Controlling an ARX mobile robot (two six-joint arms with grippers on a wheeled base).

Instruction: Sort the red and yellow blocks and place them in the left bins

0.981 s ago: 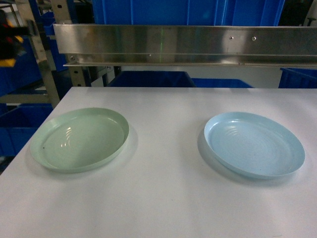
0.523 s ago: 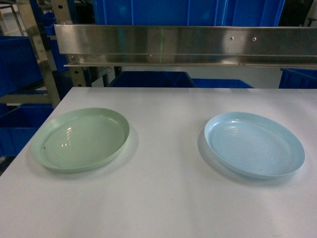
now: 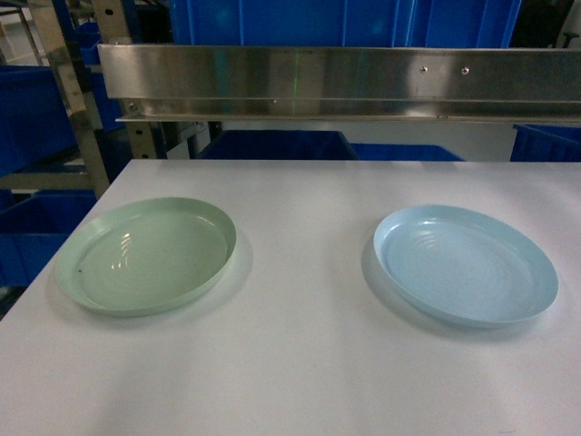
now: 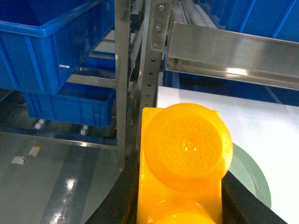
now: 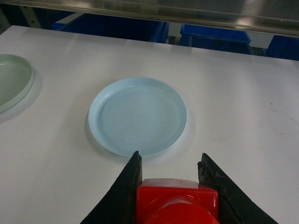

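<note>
both blocks are picked, none placed: left tool (image 4: 180, 205) clamps the yellow block (image 4: 184, 158), right tool (image 5: 170, 179) the red block (image 5: 177, 200).

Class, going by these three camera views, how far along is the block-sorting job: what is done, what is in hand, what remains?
Done: both pick-ups. The green plate and blue plate lie bare.
In hand: the left gripper is shut on the yellow block, off the table's left edge near the blue bins; the right gripper clamps the red block short of the blue plate.
Left: placing both blocks in bins.
</note>
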